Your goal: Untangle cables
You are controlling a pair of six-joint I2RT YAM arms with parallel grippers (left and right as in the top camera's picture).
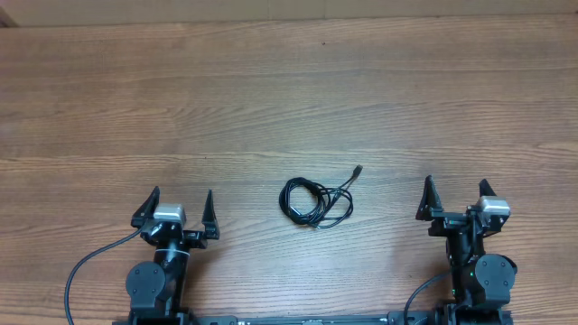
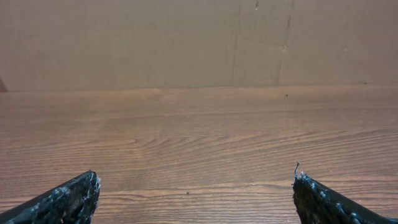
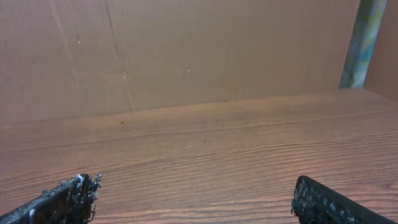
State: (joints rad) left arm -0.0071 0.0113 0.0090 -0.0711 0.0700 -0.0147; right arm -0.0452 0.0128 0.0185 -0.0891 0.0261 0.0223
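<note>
The cables (image 1: 314,200) lie as one small black tangled bundle on the wooden table, in the overhead view, near the front middle. One end with a small plug (image 1: 358,170) sticks out to the upper right. My left gripper (image 1: 179,204) is open and empty, well to the left of the bundle. My right gripper (image 1: 456,191) is open and empty, well to its right. In the left wrist view the open fingers (image 2: 196,186) frame bare wood. In the right wrist view the open fingers (image 3: 196,190) also frame bare wood. The cables are out of both wrist views.
The wooden table (image 1: 271,90) stretches away behind the bundle. A brown cardboard wall (image 2: 186,43) stands at the table's far edge, also in the right wrist view (image 3: 217,50). A thick black robot wire (image 1: 86,266) curves beside the left arm's base.
</note>
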